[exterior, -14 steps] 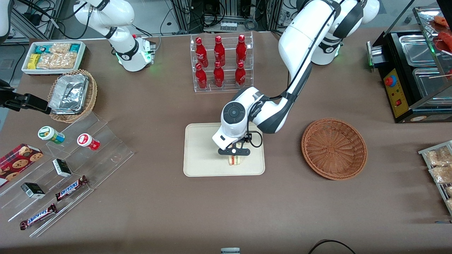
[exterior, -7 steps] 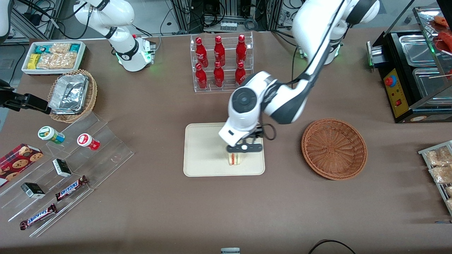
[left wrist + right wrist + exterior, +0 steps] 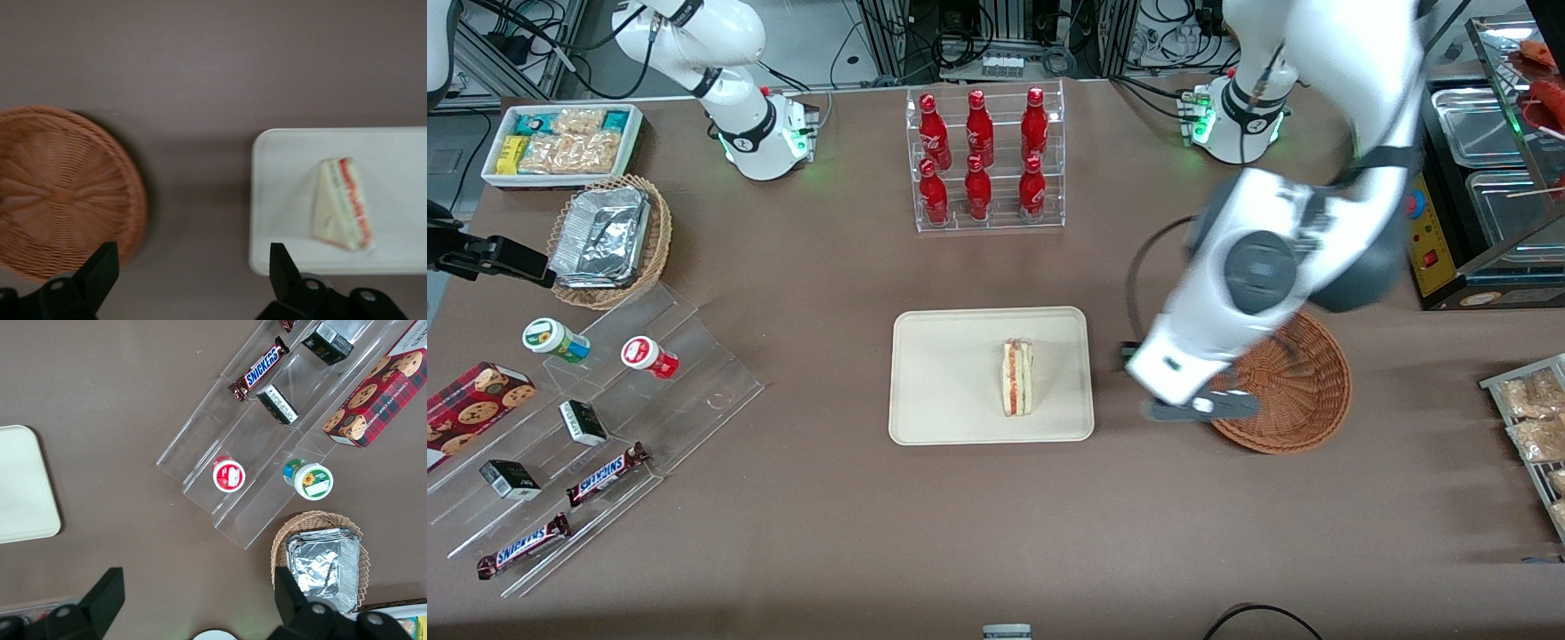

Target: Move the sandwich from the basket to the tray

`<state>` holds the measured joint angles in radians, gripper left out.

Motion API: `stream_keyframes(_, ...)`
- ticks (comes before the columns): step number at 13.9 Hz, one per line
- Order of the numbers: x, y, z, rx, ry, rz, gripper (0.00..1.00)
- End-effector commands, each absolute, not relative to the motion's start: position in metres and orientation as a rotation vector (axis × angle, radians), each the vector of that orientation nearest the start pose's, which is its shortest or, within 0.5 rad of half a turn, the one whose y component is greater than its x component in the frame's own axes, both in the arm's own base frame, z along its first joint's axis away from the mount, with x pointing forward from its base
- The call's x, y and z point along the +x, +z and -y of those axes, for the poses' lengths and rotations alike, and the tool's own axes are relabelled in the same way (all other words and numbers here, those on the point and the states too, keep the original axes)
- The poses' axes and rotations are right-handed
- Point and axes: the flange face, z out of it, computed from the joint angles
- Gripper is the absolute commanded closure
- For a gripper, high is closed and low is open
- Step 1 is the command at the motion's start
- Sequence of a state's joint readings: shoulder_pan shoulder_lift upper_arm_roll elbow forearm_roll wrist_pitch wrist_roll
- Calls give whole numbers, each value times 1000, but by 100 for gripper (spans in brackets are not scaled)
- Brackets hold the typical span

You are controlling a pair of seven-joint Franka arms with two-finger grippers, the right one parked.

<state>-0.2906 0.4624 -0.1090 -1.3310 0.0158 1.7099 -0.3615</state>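
The brown counter [image 3: 827, 524] carried everything in view. Toward the working arm's end stood a black appliance [image 3: 1449, 196] holding metal pans. Toward the parked arm's end lay a clear stepped display [image 3: 596, 436] with two Snickers bars [image 3: 609, 473], small dark boxes, two round tubs and a cookie box [image 3: 471, 411] at its edge. Farther from the front camera than the display sat a tan wicker basket with foil containers [image 3: 609, 238], and farther still a white bin of snack packets [image 3: 560, 142]. A clear rack of six red bottles [image 3: 983, 160] stood near the counter's middle, farther from the camera than the tray.

The tray [image 3: 943, 373] lay flat at the centre of the counter. The basket [image 3: 1285, 382] rested beside it toward the working arm's end, apart from it, with bare counter between; nothing showed in the part of its bowl that was visible.

The hand [image 3: 1199, 407] hung above the counter over the basket's rim nearest the tray, clear of both. In the wrist view its two fingers [image 3: 100, 267] stood wide apart with nothing between them.

The sandwich [image 3: 1017, 377] lay on the tray, in the half nearer the basket, its red, pink and green layers showing along one edge. It was well apart from the hand.
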Motion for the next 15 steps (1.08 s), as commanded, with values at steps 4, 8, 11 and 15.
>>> stream_keyframes(4, 630, 525, 124, -3140, 241, 22, 0)
stream_keyframes(8, 589, 586, 71, -3114, 261, 116, 0)
stream_keyframes(11, 556, 615, 56, -3093, 290, 144, 0)
stream_keyframes(15, 529, 606, 49, -3082, 244, 163, 0)
